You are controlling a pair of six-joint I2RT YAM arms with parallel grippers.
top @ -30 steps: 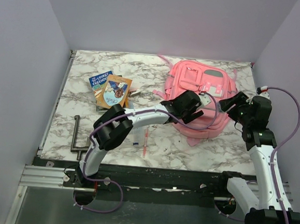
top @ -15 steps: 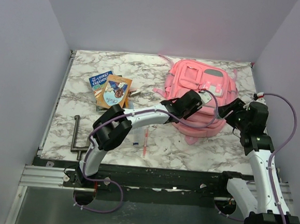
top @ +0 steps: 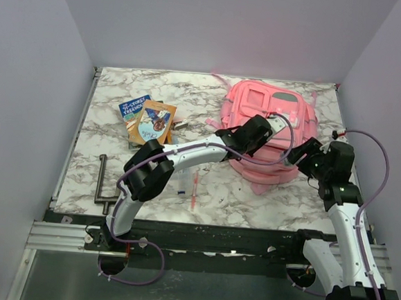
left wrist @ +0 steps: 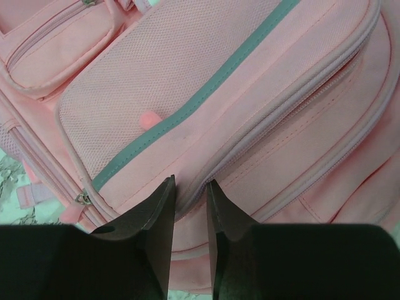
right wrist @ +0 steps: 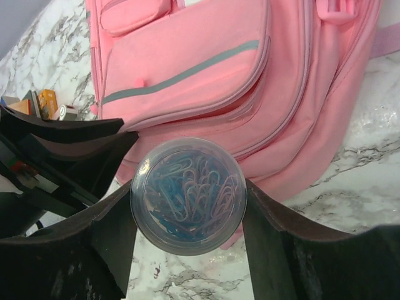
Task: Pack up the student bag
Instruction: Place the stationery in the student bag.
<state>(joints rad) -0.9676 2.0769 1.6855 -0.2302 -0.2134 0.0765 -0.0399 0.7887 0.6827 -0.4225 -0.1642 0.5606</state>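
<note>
The pink student bag (top: 269,114) lies flat at the back right of the marble table, front pockets up. My left gripper (top: 263,129) rests on its front, and in the left wrist view (left wrist: 190,182) the fingers stand close together, pinching a ridge of pink fabric by a zipper seam of the student bag (left wrist: 187,81). My right gripper (top: 300,153) hovers at the bag's right front corner. In the right wrist view this gripper (right wrist: 187,187) is shut on a round clear tub of blue and pink paper clips (right wrist: 187,209), held above the student bag (right wrist: 206,56).
A small stack of books (top: 147,119) lies left of the bag. Two pens (top: 195,188) lie on the marble near the front middle. A black clamp handle (top: 102,184) sits at the front left edge. The left arm (right wrist: 50,156) shows dark beside the tub.
My left gripper has slid further onto the bag's front and its jaws have narrowed onto the fabric. The right arm has swung down and left with the tub.
</note>
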